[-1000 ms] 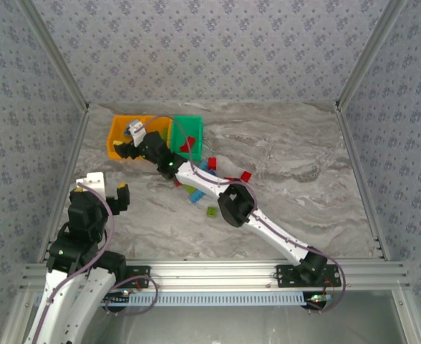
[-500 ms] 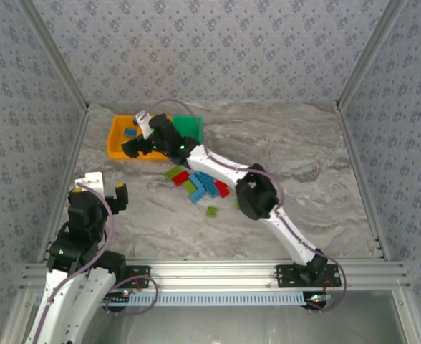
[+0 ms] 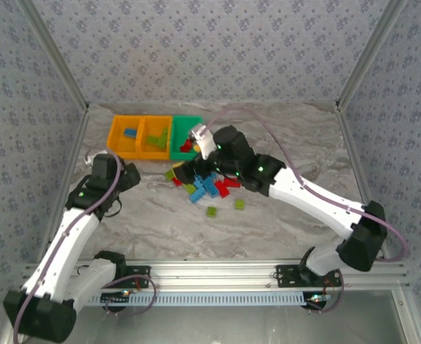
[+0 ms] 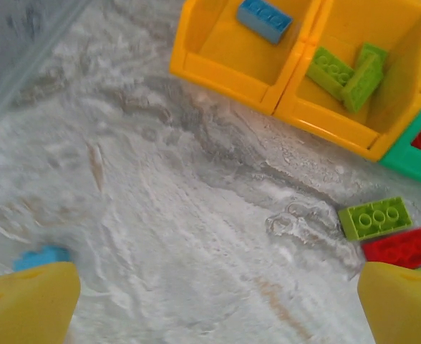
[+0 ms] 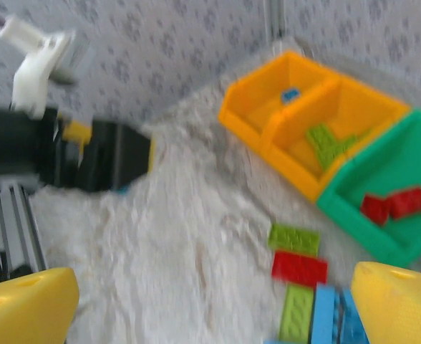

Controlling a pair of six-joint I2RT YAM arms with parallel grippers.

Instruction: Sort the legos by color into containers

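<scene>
On the table [image 3: 303,143], loose legos [image 3: 205,188] lie piled just beside the containers [image 3: 139,137]. Binned, one colour per compartment: blue brick [image 4: 265,16], lime bricks [image 4: 345,72], red bricks [image 5: 395,204]. Left jaws and right jaws stand wide, empty.

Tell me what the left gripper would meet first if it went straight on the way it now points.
The left gripper would most likely meet the bare table first, short of the orange bins; the lime green brick lies off to its right. Depth is hard to judge.
</scene>
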